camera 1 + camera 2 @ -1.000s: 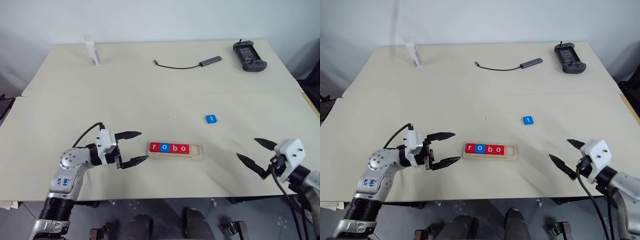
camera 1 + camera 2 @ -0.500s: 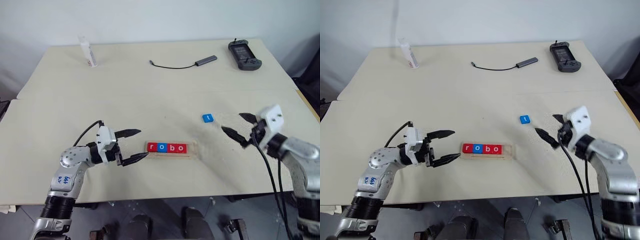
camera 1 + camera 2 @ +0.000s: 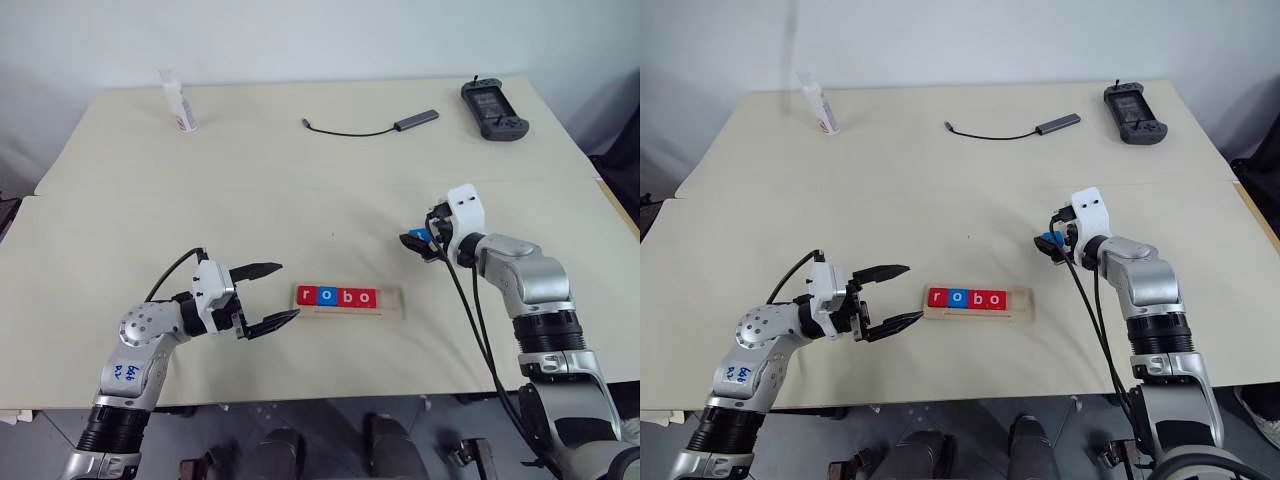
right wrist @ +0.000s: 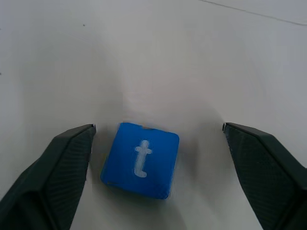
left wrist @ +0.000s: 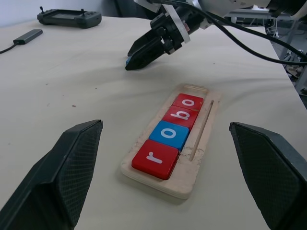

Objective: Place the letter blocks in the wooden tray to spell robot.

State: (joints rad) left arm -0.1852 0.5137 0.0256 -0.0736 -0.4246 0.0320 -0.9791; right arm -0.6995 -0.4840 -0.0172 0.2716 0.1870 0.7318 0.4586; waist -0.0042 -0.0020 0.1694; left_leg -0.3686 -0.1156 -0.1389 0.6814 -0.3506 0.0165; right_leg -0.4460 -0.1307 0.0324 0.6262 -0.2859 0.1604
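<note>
The left gripper [image 3: 268, 296] is held open beside the wooden tray [image 3: 350, 298], where r, o, b, o are seated. The right gripper [image 4: 156, 165] has been brought from the table edge over the blue t block [image 4: 140, 159], jaws open astride it, flat and ungrasped.

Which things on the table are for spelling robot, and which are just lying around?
For the job:
- blue t block, flat on the table between the right claw's open fingers
- wooden tray holding the r, o, b, o blocks
- left claw, open beside the tray's r end

Just lying about:
- white bottle
- adapter with cable
- black controller
</note>
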